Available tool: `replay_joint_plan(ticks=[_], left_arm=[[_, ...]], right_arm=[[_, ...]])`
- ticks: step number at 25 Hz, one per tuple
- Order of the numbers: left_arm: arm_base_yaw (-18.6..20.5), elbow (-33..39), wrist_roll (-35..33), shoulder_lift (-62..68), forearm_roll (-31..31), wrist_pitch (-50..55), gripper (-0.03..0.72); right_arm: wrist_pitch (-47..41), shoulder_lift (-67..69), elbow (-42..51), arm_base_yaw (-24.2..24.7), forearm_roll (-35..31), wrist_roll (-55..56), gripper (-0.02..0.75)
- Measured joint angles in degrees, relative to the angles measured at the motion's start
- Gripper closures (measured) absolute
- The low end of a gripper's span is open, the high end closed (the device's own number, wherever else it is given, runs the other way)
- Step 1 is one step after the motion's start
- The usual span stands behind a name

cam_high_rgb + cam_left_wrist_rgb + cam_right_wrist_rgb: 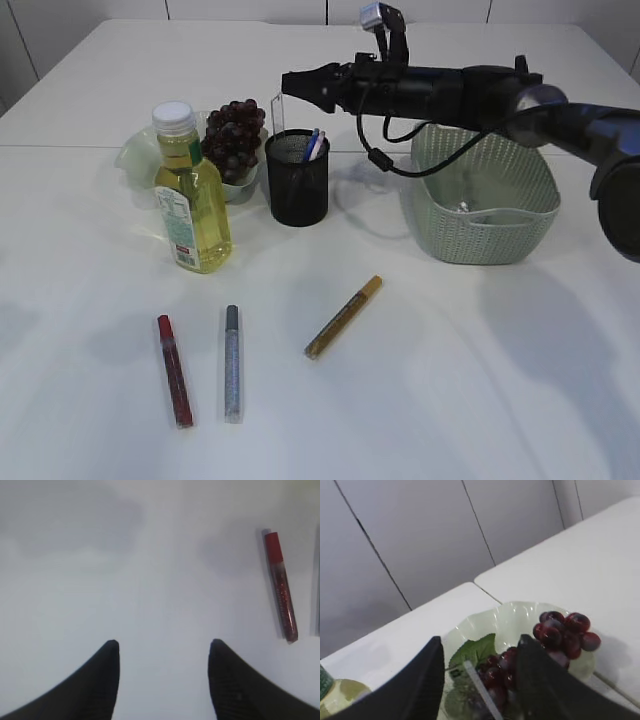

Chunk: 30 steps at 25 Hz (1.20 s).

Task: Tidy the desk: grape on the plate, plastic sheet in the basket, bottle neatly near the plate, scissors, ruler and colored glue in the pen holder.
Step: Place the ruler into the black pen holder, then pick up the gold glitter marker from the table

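I have the tabletop point(480, 400) in front of me, and the large pieces look settled: the basket point(487, 238) sits at the right with something pale and crumpled inside, which I take for the plastic sheet, though I cannot make it out clearly. The bottle point(191, 195) stands upright just beside the plate point(135, 160), and the grape point(234, 135) bunch lies on that plate.

The pen holder point(297, 180) stands between the plate and the basket, with blue and white handles poking out and a clear ruler point(277, 112) rising along its back rim. My right end effector point(290, 85) hangs directly above it; in the right wrist view its fingers stand parted around the ruler's top edge without pressing on it, so I judge I am at the end of dropping the ruler in, with nothing gripped.

Three glue pens lie on the bare front of the tabletop: the gold glue pen point(343, 317) at a slant nearest the holder, the silver glue pen point(232, 362) and the red glue pen point(174, 371) side by side to the left. My left end effector point(164, 652) hovers over the bare surface, about half open and empty, with the red pen off to its right.

Next I need to lift the right arm clear without catching the ruler, then shift the left one over the red pen, line the fingers across its barrel, and close.
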<state>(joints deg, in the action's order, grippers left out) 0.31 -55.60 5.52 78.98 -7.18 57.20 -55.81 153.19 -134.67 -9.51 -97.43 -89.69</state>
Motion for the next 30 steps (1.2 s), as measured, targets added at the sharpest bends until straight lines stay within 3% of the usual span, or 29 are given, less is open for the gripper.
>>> replay_joint_plan(ticks=[8, 14, 17, 23, 30], left_arm=[[0.00, 0.00, 0.00, 0.00, 1.32, 0.00, 0.273], [0.00, 0.00, 0.00, 0.00, 2.02, -0.22, 0.273], [0.00, 0.00, 0.00, 0.00, 2.02, -0.72, 0.273], [0.00, 0.00, 0.00, 0.00, 2.14, -2.60, 0.273], [0.00, 0.00, 0.00, 0.00, 1.80, -2.96, 0.273]], right_arm=[[2.86, -14.45, 0.00, 0.00, 35.47, 34.96, 0.364], [-8.21, -26.19, -0.13, 0.00, 57.57, 61.90, 0.364], [-13.91, -30.17, -0.37, 0.00, 63.09, 71.42, 0.364], [-15.59, -34.00, 1.05, -0.84, 71.16, 83.75, 0.363], [-15.75, -39.68, 11.39, -8.35, 83.04, 90.35, 0.364]])
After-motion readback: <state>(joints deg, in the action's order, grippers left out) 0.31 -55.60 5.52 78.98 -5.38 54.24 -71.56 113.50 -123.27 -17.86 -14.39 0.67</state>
